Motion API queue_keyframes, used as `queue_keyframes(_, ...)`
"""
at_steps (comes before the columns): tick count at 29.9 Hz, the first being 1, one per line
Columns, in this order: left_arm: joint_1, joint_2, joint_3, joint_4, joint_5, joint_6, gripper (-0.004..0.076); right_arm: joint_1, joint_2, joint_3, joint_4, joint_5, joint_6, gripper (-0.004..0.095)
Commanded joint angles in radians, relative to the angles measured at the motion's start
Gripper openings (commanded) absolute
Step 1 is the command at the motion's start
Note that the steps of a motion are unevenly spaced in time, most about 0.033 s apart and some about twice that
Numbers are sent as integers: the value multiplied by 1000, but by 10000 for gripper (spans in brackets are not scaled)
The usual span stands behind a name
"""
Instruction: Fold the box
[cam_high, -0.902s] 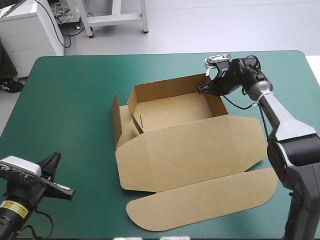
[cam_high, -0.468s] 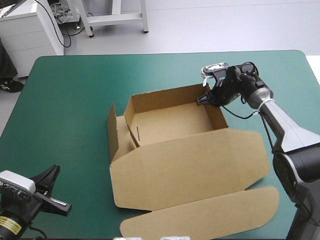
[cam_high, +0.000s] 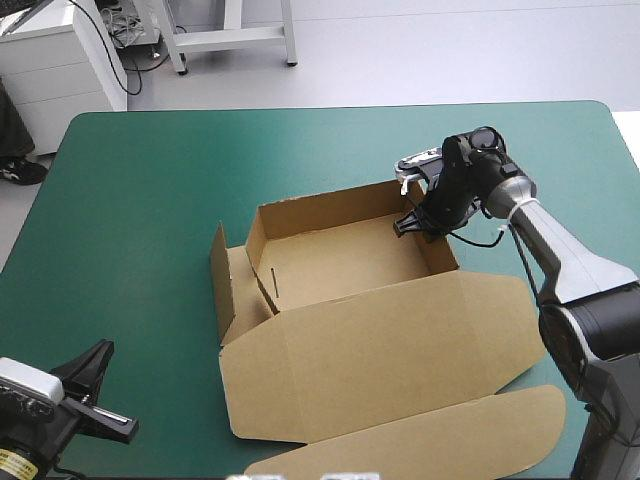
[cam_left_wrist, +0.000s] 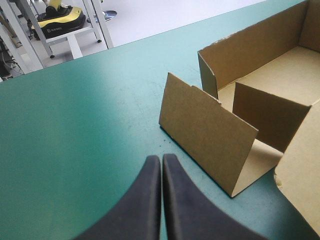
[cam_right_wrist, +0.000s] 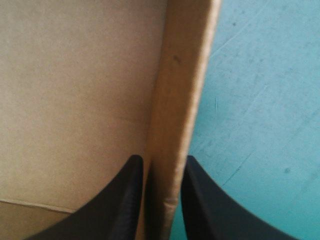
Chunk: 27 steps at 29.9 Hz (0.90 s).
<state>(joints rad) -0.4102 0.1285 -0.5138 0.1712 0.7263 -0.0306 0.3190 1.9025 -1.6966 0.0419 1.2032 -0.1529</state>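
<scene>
The brown box (cam_high: 340, 262) stands as an open tray in the middle of the table, walls raised, its wide lid (cam_high: 380, 340) lying flat toward the near edge. My right gripper (cam_high: 412, 222) is opening at the tray's right wall near the far right corner; in the right wrist view the wall's edge (cam_right_wrist: 175, 135) runs between its fingers (cam_right_wrist: 127, 200). One loose side flap (cam_left_wrist: 205, 131) stands upright on the tray's left. My left gripper (cam_left_wrist: 161, 165) is shut and empty, raised over the near left corner (cam_high: 100, 395), short of that flap.
The lid's long rounded tuck flap (cam_high: 440, 440) reaches almost to the near edge. Bare teal-green cover (cam_high: 130, 200) lies to the left of the box and beyond it.
My right gripper has drawn the box toward the near left, and the whole sheet has slid that way with it. The left gripper has sunk closer to the near corner.
</scene>
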Motion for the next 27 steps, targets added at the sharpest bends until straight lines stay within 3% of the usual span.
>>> queue_keyframes(1, -2, 16, -22, 16, -71, 1, -8, 1, -59, -114, -14, 51, -3, 411)
queue_keyframes(6, -2, 16, -22, 16, -71, 1, -8, 1, -115, -217, -10, 51, 25, 444)
queue_keyframes(16, -2, 16, -22, 16, -71, 1, -8, 1, -310, -224, -10, 51, -3, 445)
queue_keyframes(27, -2, 16, -22, 16, -71, -1, -8, 1, -193, -222, 10, 51, -34, 446)
